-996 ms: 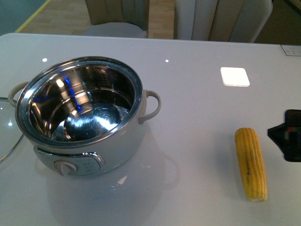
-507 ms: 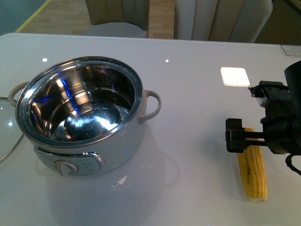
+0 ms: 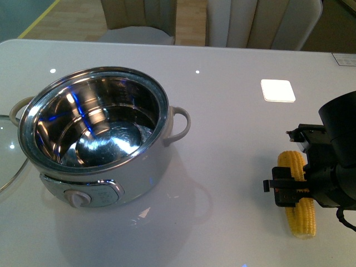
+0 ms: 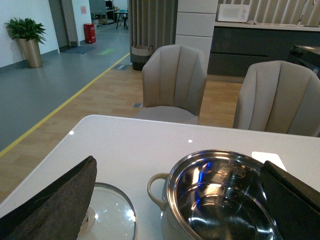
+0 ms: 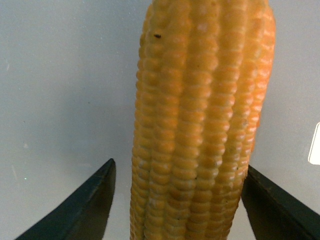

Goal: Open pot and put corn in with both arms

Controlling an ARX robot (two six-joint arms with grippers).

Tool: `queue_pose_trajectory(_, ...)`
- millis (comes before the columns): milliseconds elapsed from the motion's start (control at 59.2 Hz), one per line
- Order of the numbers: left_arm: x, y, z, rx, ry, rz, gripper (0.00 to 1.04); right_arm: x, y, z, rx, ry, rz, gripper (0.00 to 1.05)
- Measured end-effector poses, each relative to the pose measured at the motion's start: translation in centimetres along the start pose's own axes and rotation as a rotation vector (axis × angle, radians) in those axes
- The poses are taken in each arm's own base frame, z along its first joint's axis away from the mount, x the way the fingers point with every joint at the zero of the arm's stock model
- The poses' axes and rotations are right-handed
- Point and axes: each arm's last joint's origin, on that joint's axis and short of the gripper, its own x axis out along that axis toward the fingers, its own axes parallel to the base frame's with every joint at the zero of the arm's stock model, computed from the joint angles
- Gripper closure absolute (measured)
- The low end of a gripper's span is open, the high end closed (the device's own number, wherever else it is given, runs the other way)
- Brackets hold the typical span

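Right end effector (image 5: 179, 172) spread astride the corn (image 5: 200, 125) (lying right on the tabletop (image 3: 222, 128)); left end effector (image 4: 178, 167) spread too

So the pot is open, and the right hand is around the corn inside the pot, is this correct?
No. The front view shows the corn on the table beside the open pot, not inside it; the right hand is indeed around it.

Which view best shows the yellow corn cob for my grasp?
Right wrist view: the yellow-orange corn cob fills the frame between the open dark fingers. Front view shows its ends only, the black right arm covering its middle. Left wrist view misses it.
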Motion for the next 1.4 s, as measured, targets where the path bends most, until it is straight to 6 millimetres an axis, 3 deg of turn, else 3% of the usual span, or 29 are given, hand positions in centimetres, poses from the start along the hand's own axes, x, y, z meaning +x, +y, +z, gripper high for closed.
queue_pose_trajectory(203, 0.0, 0.0, 0.0, 0.000, 0.000, 0.000, 0.07, -0.1, 0.0, -0.1, 0.000, 0.009, -0.004, 0.67)
queue_pose_trajectory(355, 0.0, 0.0, 0.0, 0.000, 0.000, 0.000, 0.07, -1.0, 0.1, -0.2, -0.002, 0.000, 0.005, 0.77)
queue_pose_trajectory(456, 0.0, 0.0, 0.0, 0.000, 0.000, 0.000, 0.07, -2.6, 0.4, 0.4, -0.002, -0.029, 0.040, 0.81)
queue_pose_trajectory(743, 0.0, 0.0, 0.0, 0.000, 0.000, 0.000, 0.07, -9.4, 3.8, 4.5, 0.055, -0.187, 0.252, 0.84)
queue_pose_trajectory(929, 0.0, 0.0, 0.0, 0.000, 0.000, 0.000, 0.07, -12.2, 7.1, 7.5, 0.088, -0.245, 0.379, 0.85)
queue_pose_trajectory(1131, 0.0, 0.0, 0.0, 0.000, 0.000, 0.000, 0.07, -13.3, 10.6, 9.8, 0.126, -0.229, 0.496, 0.86)
queue_pose_trajectory(1402, 0.0, 0.0, 0.0, 0.000, 0.000, 0.000, 0.07, -12.5, 14.7, 11.8, 0.149, -0.184, 0.564, 0.87)
